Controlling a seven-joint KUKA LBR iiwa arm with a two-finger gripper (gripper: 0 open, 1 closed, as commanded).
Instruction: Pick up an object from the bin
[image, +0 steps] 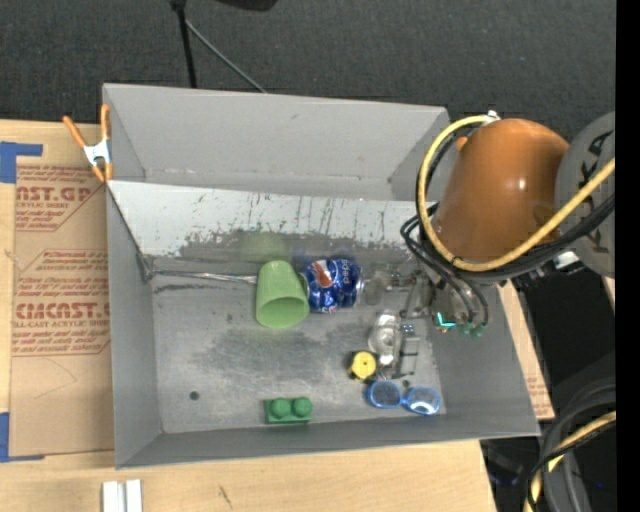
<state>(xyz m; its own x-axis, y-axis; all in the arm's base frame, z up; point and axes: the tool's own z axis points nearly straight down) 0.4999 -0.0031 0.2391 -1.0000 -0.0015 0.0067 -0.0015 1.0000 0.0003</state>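
My gripper (396, 348) hangs low at the right side of the bin, its fingers open and nothing visible between them. Just left of its tips lies a small yellow round thing (362, 365). Below the tips, near the front wall, sits a blue piece with two round clear-blue ends (400, 398). A crushed blue soda can (332, 283) lies up and to the left of the gripper, touching a light green plastic cup (280, 294) that lies on its side.
A green two-stud brick (288, 408) rests by the front wall, left of the gripper. The arm with its orange cover and cables leans in over the bin's right rim. Bare floor spreads across the left half.
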